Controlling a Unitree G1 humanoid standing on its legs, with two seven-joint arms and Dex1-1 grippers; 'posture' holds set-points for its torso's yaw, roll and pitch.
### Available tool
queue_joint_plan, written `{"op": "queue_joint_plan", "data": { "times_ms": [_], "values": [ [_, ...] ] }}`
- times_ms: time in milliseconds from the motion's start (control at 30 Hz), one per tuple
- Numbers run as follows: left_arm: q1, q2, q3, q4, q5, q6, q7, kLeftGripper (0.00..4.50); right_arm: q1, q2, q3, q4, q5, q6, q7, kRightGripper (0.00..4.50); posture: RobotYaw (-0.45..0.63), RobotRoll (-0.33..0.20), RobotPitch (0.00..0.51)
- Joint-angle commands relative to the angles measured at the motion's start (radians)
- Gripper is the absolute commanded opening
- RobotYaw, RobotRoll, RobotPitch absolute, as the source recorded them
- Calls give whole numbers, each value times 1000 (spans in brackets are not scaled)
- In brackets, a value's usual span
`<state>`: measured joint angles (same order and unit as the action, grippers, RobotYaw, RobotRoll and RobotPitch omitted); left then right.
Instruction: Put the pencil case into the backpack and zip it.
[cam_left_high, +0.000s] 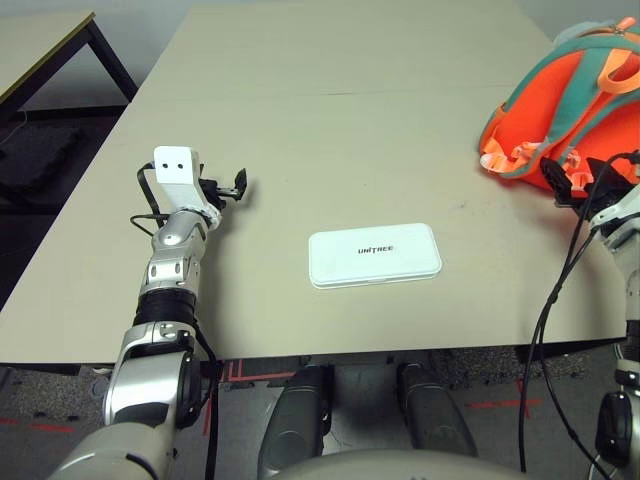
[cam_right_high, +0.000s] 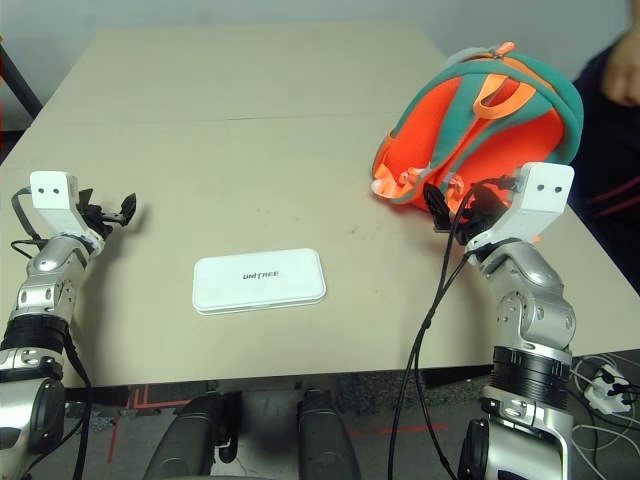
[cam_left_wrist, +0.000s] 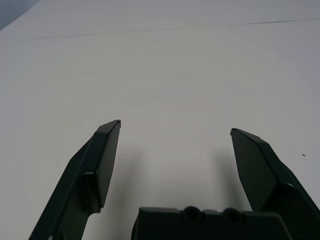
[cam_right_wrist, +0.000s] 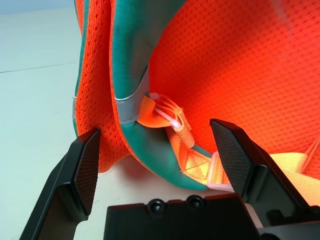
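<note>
The pencil case (cam_right_high: 259, 281) lies flat near the table's (cam_right_high: 250, 140) front edge, between the two arms: to the right of the left gripper (cam_left_high: 232, 187) and well apart from it. That gripper hangs wide open and empty over bare tabletop. The right gripper (cam_right_high: 452, 207), also spread wide and holding nothing, points at the teal straps of the backpack (cam_right_high: 480, 120) just ahead, so it would do well to find the zipper opening first, since the roomy far tabletop leaves space for both arms

Pencil case (cam_right_high: 259, 280) was white, black lettering. Backpack (cam_right_high: 505, 125) near right gripper (cam_right_wrist: 157, 150) was orange mesh, teal trim.
</note>
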<state>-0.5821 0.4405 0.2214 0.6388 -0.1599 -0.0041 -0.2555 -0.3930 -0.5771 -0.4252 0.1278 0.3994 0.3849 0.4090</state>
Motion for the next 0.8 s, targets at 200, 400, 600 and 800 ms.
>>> {"op": "queue_joint_plan", "data": {
  "times_ms": [200,400,600,800],
  "values": [
    [-22,-43,-25,12,7,0,-31,4500,39,-66,-68,-76,24,29,-5,4480,-35,0,193],
    [-98,39,-29,-72,-125,196,-321,4500,-42,-148,-110,-151,189,281,22,4480,5,0,155],
    [-163,323,-29,-241,-429,918,-707,4500,-85,-264,-40,-210,404,684,123,4172,59,0,120],
    [-102,423,-73,-292,-579,1309,-833,4500,-33,-305,106,-298,441,848,189,2485,81,0,128]
  ]
}}
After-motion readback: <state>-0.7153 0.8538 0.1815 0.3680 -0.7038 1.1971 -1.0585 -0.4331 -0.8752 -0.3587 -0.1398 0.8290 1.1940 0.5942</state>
